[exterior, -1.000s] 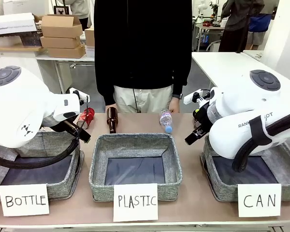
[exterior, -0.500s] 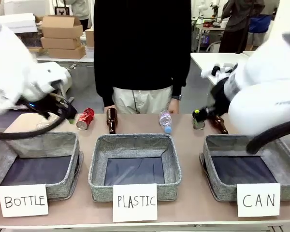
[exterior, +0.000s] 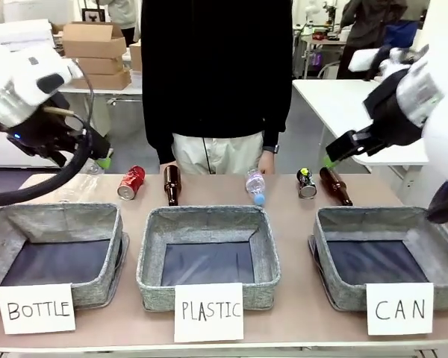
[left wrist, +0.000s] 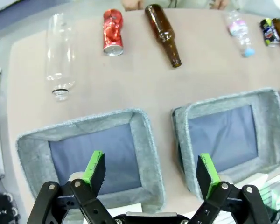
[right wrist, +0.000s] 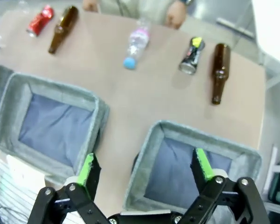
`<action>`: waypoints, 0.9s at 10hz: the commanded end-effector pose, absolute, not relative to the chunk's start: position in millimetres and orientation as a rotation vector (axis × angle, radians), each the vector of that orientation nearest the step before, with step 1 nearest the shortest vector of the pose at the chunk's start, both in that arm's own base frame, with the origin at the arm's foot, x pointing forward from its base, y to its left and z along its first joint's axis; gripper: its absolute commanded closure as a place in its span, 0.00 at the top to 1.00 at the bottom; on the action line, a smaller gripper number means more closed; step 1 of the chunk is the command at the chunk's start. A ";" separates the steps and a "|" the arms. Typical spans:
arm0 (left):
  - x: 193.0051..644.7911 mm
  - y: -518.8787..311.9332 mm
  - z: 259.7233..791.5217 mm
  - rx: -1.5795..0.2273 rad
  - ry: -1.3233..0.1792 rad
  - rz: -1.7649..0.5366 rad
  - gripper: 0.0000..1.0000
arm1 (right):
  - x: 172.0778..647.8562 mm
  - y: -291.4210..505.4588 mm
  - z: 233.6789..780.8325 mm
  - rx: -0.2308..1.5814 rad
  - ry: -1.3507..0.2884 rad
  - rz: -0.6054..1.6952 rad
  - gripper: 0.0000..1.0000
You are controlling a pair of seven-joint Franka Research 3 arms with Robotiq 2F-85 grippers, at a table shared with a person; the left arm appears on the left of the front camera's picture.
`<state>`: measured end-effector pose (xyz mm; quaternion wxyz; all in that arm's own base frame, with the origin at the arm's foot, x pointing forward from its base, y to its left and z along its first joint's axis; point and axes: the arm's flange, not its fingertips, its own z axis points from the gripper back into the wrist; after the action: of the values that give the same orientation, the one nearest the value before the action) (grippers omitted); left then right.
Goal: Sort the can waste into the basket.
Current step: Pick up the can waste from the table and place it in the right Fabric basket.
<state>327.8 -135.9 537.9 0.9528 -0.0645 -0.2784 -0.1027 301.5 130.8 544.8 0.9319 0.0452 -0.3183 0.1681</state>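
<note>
Pulled both arms up and back within the last second. Had them hunched low over the row of baskets a moment ago, blocking half the worktop. Got them hanging high above the CAN basket (exterior: pixel 373 215) and its neighbours by this point. Opened up a clean look at everything that way, so probably counted as a reset before the first pick, not real progress. Found nothing in the CAN basket yet, just a bare dark floor.

Saw the left claw (left wrist: pixel 149 161) spread wide with nothing between the green pads. Same deal for the right claw (right wrist: pixel 143 158), parked up over the CAN basket's near side.

Spotted the dark can (exterior: pixel 307 183) lying on its side on the worktop just behind the CAN basket's far left corner, right beside a brown glass bottle (exterior: pixel 334 185). Looked small, with a dark body, a silver end turned toward the basket and a yellow-green splash on top.

Spotted the red can (exterior: pixel 131 183) well away from the CAN basket, out past the PLASTIC basket (exterior: pixel 207 216) toward the robot's left. Also lying down, red with white marks, and looked a bit dented from the left wrist view.

Would guess the dark can as the easy first grab for the right claw, sitting that close to the CAN basket. Would expect the red one to need a long carry across.
</note>
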 end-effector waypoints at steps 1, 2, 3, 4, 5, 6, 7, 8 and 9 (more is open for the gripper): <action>314.7 -126.8 558.0 -0.485 -0.496 -0.253 1.00 | 292.6 115.3 569.9 0.485 -0.610 0.238 1.00; 315.8 -102.9 561.6 -0.839 -0.394 -0.243 1.00 | 297.2 94.2 579.5 0.785 -0.400 0.017 1.00; 321.4 -76.4 557.7 -1.054 -0.326 -0.126 1.00 | 305.2 65.5 572.3 0.985 -0.246 -0.093 1.00; 331.1 -51.3 549.9 -1.248 -0.298 0.041 1.00 | 317.0 40.0 553.4 1.047 -0.096 -0.196 1.00; 335.4 -33.0 541.3 -1.406 -0.325 0.138 1.00 | 322.1 14.3 541.8 1.172 -0.113 -0.273 1.00; 336.5 -18.0 534.1 -1.471 -0.365 0.190 1.00 | 321.4 -6.7 532.9 1.266 -0.172 -0.355 1.00; 342.0 -9.4 526.8 -1.528 -0.363 0.228 1.00 | 317.5 -18.9 526.3 1.314 -0.256 -0.402 1.00; 349.3 -2.0 517.3 -1.525 -0.340 0.273 1.00 | 312.4 -28.1 522.0 1.337 -0.344 -0.435 1.00; 354.9 -0.6 508.8 -1.478 -0.312 0.298 1.00 | 309.3 -32.1 517.7 1.320 -0.395 -0.467 1.00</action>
<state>353.0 17.4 526.2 0.7151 -0.6739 -0.1548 0.1024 325.4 -54.9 529.5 0.7717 0.5971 -0.1367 -0.1711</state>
